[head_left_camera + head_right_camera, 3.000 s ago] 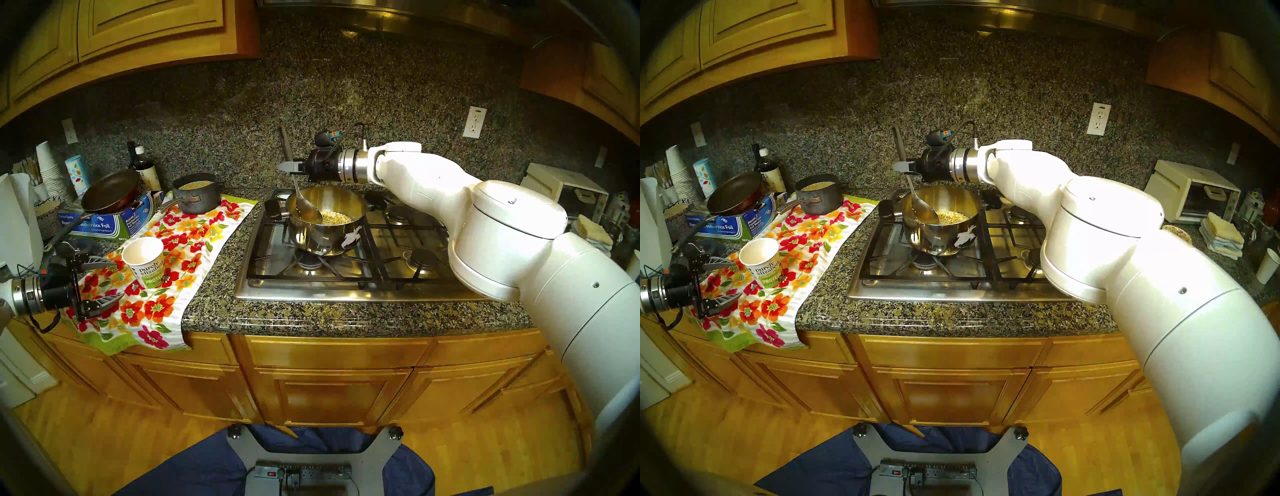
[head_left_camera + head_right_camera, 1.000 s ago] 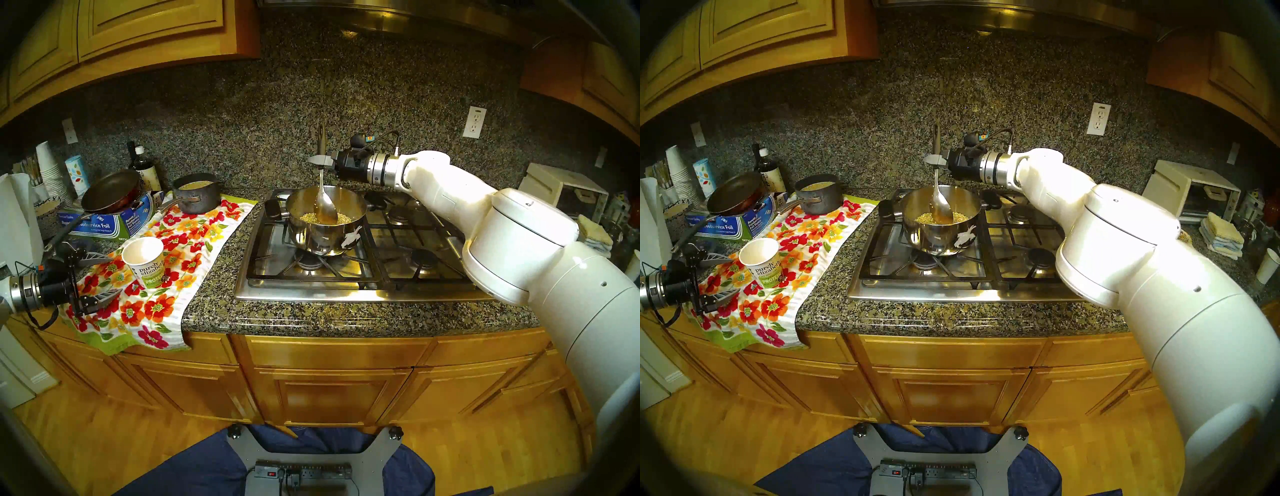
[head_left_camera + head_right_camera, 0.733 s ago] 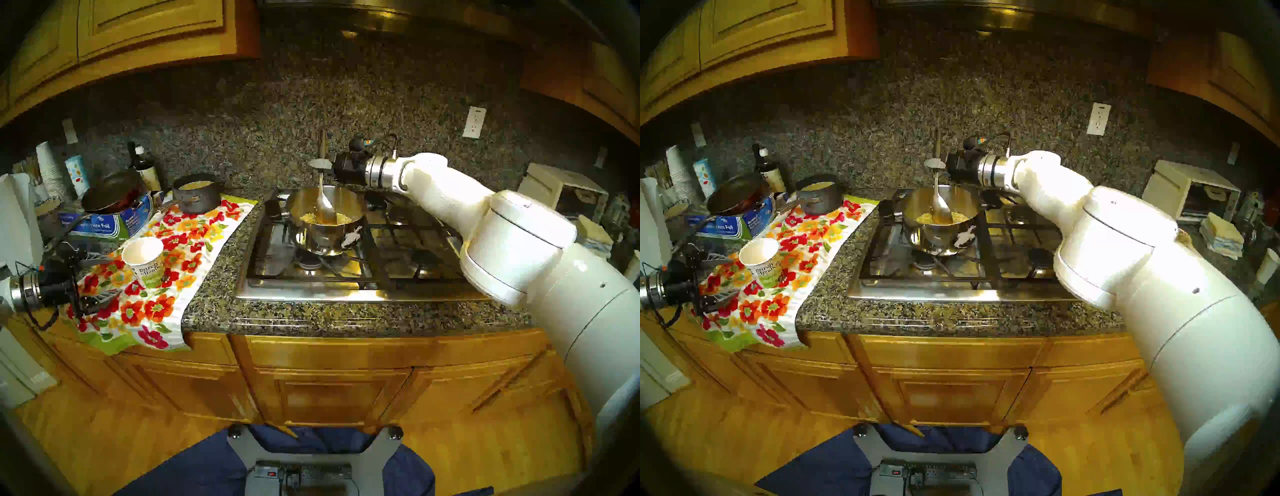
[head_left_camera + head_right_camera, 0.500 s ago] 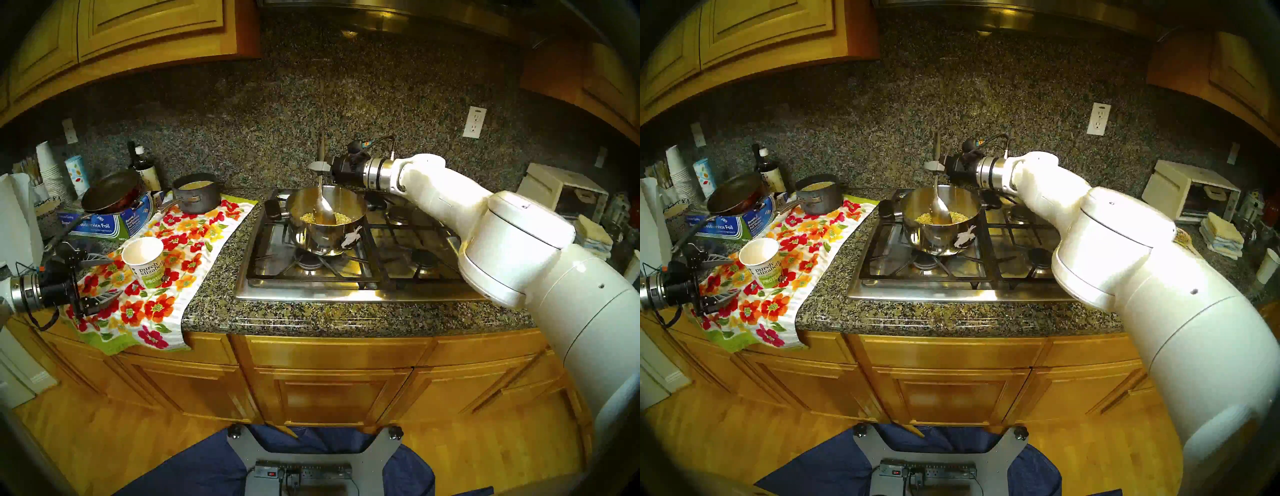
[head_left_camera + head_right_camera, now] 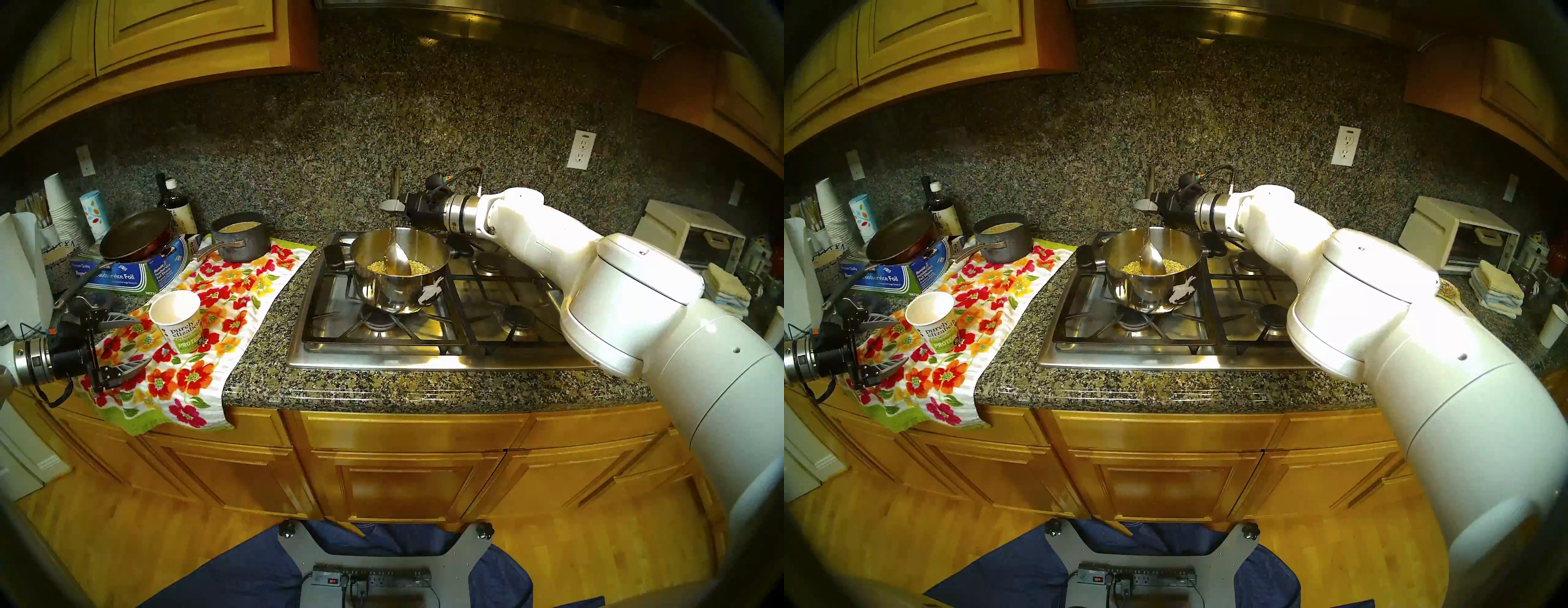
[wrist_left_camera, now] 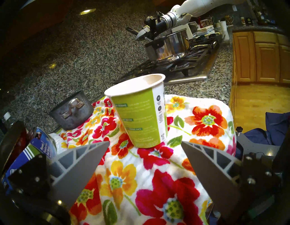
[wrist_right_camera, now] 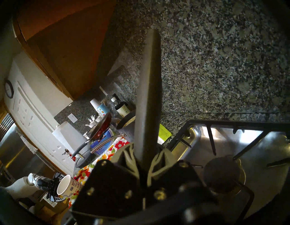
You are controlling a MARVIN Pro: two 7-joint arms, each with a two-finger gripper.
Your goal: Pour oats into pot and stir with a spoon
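Head view: pot (image 5: 399,278) holds oats (image 5: 377,266) and spoon (image 5: 396,254).

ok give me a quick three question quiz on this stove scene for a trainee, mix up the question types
1. True or false: the right tool is shut on the spoon handle, and the spoon bowl is down in the oats.
2. Multiple choice: where does the paper cup stand? A) on the stove grate B) upright on the floral towel C) inside the pot
3. Fill in: the left tool is ____, with nothing between its fingers.

Key: 1 true; 2 B; 3 open
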